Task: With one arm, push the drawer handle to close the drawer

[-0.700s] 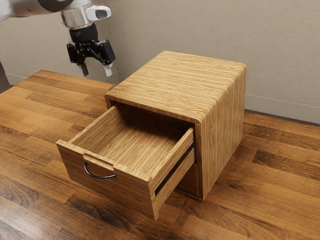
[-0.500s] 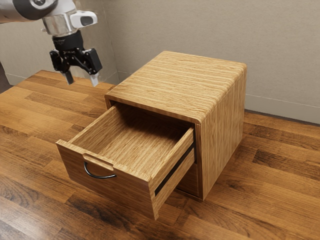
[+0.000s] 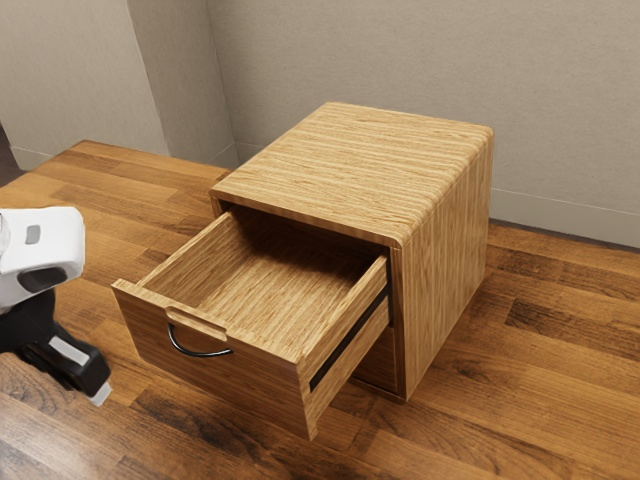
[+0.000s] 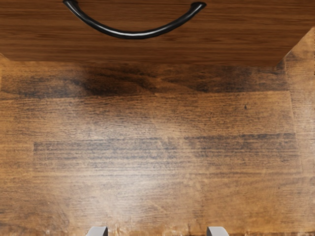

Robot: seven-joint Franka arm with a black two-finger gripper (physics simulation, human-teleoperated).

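The drawer (image 3: pixel 255 385) stands pulled well out of the wooden cabinet (image 3: pixel 445 270), its inside bare. On its front is a curved black handle (image 3: pixel 200 355). My gripper (image 3: pixel 72 362) is at the exterior view's left edge, partly cut off, out in front of the drawer front and apart from it. In the wrist view, the handle (image 4: pixel 133 35) curves across the drawer front (image 4: pixel 236 42). There the two fingertips of my gripper (image 4: pixel 157 231) stand wide apart, with nothing between them but the table surface beyond.
The wooden table (image 3: pixel 560 370) surrounds the cabinet. A beige wall (image 3: pixel 400 60) rises behind it. A notched lip (image 3: pixel 197 322) runs along the drawer front's top edge above the handle. Below the open drawer, a lower front (image 3: pixel 377 362) shows in the cabinet.
My hand has come down and toward the exterior view's left, from above the table behind the drawer to in front of the drawer front. Drawer and cabinet have not moved.
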